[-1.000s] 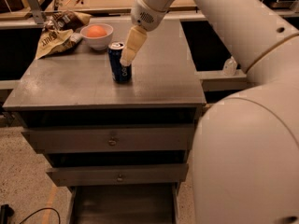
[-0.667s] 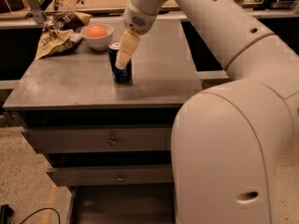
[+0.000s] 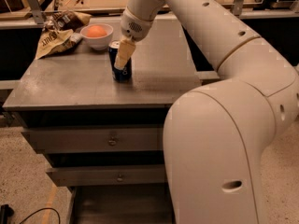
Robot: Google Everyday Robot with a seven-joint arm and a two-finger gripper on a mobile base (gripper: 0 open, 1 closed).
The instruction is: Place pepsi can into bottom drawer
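Newly lowered, my cream gripper [image 3: 124,55] overlapped the dark blue cylindrical pepsi can [image 3: 122,73], unmoved on the grey metal cabinet top [image 3: 70,83]. Grip state: I could not tell. Shallow grey bottom drawer [image 3: 121,209] stood open, awaiting it.

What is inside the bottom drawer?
The open bottom drawer shows only its bare dark floor; the robot arm hides its right part. The pepsi can stands on the cabinet top, with the end effector at it.

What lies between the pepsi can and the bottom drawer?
In the camera view: the grey cabinet top, then the shut top drawer and middle drawer. The end effector is at the pepsi can; the bottom drawer is open.
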